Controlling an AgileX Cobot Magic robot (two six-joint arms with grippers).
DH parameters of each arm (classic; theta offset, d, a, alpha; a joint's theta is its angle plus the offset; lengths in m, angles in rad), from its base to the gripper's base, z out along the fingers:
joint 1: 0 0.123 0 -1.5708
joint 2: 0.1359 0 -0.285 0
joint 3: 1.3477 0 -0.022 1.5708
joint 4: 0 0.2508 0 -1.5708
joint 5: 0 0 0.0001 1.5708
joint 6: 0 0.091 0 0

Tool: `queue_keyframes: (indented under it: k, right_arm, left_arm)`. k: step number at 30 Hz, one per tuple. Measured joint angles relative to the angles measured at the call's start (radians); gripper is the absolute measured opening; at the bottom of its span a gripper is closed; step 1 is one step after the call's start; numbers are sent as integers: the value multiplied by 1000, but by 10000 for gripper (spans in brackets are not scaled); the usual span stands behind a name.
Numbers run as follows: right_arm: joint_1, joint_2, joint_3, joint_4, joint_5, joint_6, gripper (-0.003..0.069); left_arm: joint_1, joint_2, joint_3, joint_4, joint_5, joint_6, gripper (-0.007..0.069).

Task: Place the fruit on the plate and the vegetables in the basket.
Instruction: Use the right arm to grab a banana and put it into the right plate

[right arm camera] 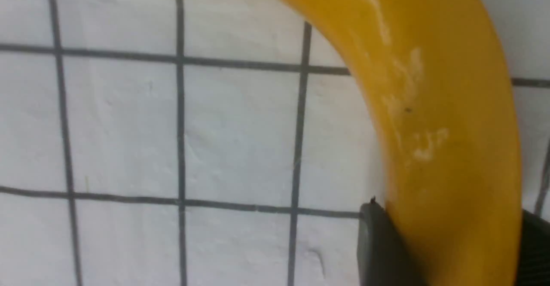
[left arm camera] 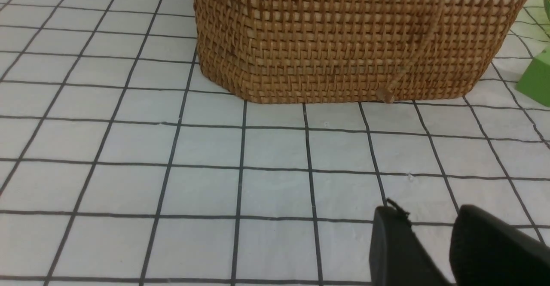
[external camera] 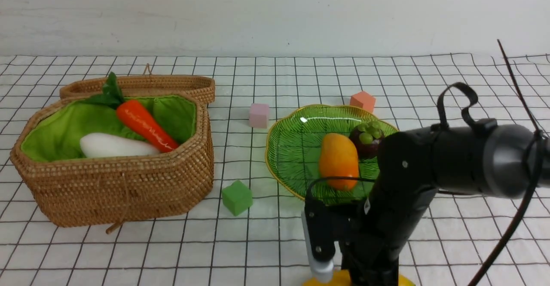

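Observation:
The yellow banana (right arm camera: 447,105) lies on the checked cloth at the near edge, and a sliver of the banana (external camera: 339,280) shows under my right arm. My right gripper (right arm camera: 451,221) is closing on it, a finger at each side. On the green plate (external camera: 292,148) rest the orange mango (external camera: 338,160) and the purple mangosteen (external camera: 367,140). The wicker basket (external camera: 129,191) holds the carrot (external camera: 146,125) and the white radish (external camera: 116,146). My left gripper (left arm camera: 429,217) hovers over bare cloth in front of the basket (left arm camera: 343,41), open with nothing between its fingers.
The basket's lid (external camera: 142,86) leans behind it. A pink cube (external camera: 258,115) and an orange cube (external camera: 363,101) sit behind the plate. A green cube (external camera: 236,197) lies between basket and plate. My right arm (external camera: 429,170) hides the plate's near right edge.

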Motion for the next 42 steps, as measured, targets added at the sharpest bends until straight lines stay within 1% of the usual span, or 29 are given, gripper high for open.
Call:
queue_keyframes:
  k: [3,6,8,10,11,13,14,15,17,19,20,23,24,25,28,30,31,32,33,34,36,39,41,42]
  right_arm:
    - [-26,0,-92,36,94,52,326]
    - [-68,0,-260,107,200,117,326]
    - [-88,0,-347,131,215,145,326]
    - [-103,0,-399,134,208,155,326]
    - [-115,0,-454,130,179,156,326]
    - [-150,13,-551,90,64,138,326]
    - [-150,15,-551,90,53,134,326]
    - [-171,30,-579,67,-23,98,326]
    - [-190,64,-589,43,-121,17,326]
    - [-197,95,-590,32,-169,-51,326]
    - [-200,137,-590,24,-208,-142,326]
    - [-200,198,-590,23,-241,-258,326]
    - [-200,202,-590,23,-244,-263,326]
    - [-200,228,-590,22,-275,-297,326]
    - [-200,256,-590,15,-325,-316,326]
    - [-200,263,-590,11,-348,-316,343]
    - [-200,269,-590,5,-363,-313,387]
    - [-200,269,-590,4,-363,-313,405]
    - [-200,269,-590,-1,-368,-300,483]
    - [-200,269,-590,-4,-370,-285,544]
    - [-200,268,-590,-17,-374,-238,642]
    - [-200,253,-590,-47,-358,-158,673]
    - [-200,238,-590,-60,-336,-121,669]
    - [-200,199,-590,-72,-285,-45,652]
  left_arm:
    - [0,0,0,0,0,0,204]
    - [0,0,0,0,0,0,206]
    - [0,0,0,0,0,0,208]
    - [0,0,0,0,0,0,208]
    - [0,0,0,0,0,0,209]
    - [0,0,0,0,0,0,212]
    - [0,0,0,0,0,0,213]
    - [0,0,0,0,0,0,215]
    - [0,0,0,0,0,0,217]
    - [0,0,0,0,0,0,218]
    - [0,0,0,0,0,0,218]
    - [0,0,0,0,0,0,220]
    - [0,0,0,0,0,0,220]
    - [0,0,0,0,0,0,221]
    - [0,0,0,0,0,0,221]
    - [0,0,0,0,0,0,221]
    - [0,0,0,0,0,0,223]
    - [0,0,0,0,0,0,223]
    - [0,0,0,0,0,0,223]
    - [0,0,0,0,0,0,225]
    - [0,0,0,0,0,0,226]
    - [0,0,0,0,0,0,229]
    - [0,0,0,0,0,0,229]
    - [0,0,0,0,0,0,231]
